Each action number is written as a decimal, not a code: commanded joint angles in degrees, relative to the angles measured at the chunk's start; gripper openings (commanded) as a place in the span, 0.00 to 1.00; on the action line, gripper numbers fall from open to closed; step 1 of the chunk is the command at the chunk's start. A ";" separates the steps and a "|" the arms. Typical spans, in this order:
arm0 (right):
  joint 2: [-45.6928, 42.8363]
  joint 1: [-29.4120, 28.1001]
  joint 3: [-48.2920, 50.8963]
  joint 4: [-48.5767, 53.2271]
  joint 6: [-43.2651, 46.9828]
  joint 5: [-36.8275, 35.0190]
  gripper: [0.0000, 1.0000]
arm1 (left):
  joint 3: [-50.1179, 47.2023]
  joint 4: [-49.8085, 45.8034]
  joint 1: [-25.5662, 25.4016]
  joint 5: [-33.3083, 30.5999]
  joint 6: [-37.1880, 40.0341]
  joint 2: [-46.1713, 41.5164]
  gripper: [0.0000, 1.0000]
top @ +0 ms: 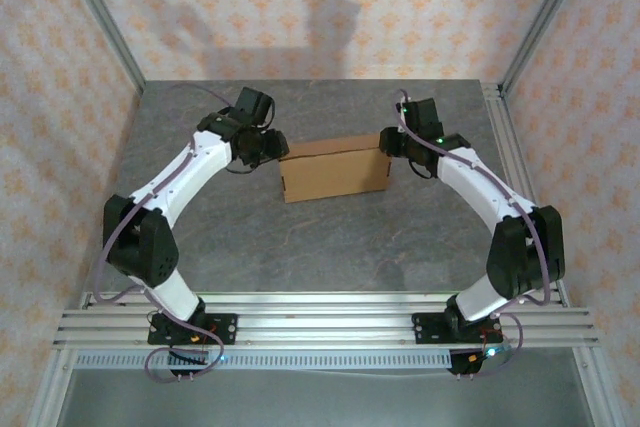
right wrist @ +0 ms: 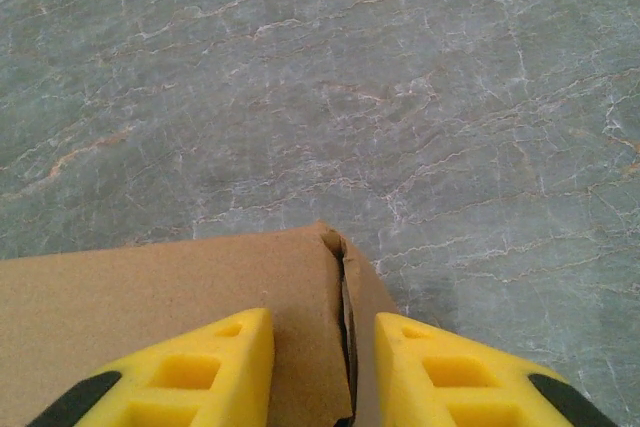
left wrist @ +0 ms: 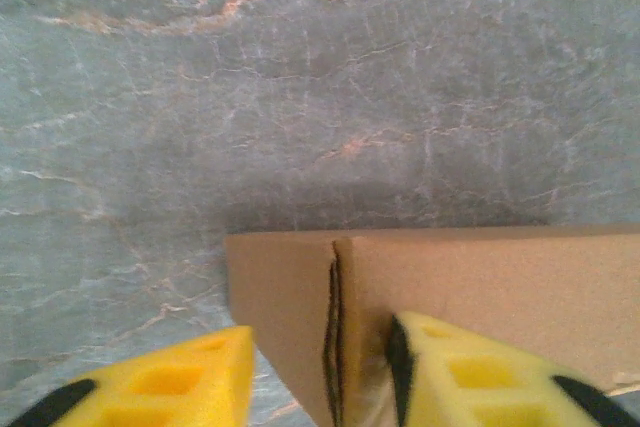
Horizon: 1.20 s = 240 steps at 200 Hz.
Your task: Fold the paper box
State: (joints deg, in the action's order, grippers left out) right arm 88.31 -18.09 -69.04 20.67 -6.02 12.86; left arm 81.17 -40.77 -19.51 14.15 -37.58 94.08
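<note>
I see the paper box [top: 335,175] near the middle of the table [top: 300,247], a bit toward the far side. It is plain brown cardboard, folded up into a long, thin box shape. It stands on one long side, with a wide flat face turned to me and a thin face on top. It sits a little crooked, not square to the table edge. At each short end, the corner does not close tight and a dark crack shows there.
</note>
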 commanded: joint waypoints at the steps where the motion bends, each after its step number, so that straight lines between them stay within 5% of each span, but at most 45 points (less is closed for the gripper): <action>1: 0.97 -0.27 2.90 6.16 -0.20 -2.66 0.32 | -7.20 -1.50 0.04 -0.54 -0.87 -0.33 0.30; 71: -0.83 0.92 15.64 -4.30 -4.80 3.81 0.22 | -19.53 4.68 0.08 1.48 -2.78 -2.66 0.19; 119: -2.56 1.84 17.82 -8.18 -6.70 8.17 0.00 | -19.99 5.29 0.04 1.40 -1.97 -2.73 0.00; 142: -3.44 1.87 15.36 -8.14 -6.44 10.83 0.00 | -19.16 4.06 0.08 0.31 -1.90 -3.16 0.05; 169: -3.67 1.83 11.23 -7.53 -5.89 11.51 0.27 | -16.65 3.31 0.08 -0.36 -1.45 -4.27 0.33; 240: -4.11 1.87 1.65 -3.08 0.34 7.48 0.70 | -4.26 -0.19 0.08 -1.39 1.87 -5.29 0.55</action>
State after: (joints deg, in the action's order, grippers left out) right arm 84.07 -15.99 -63.70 13.50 -10.13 21.91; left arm 73.60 -34.57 -19.38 15.20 -37.80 88.60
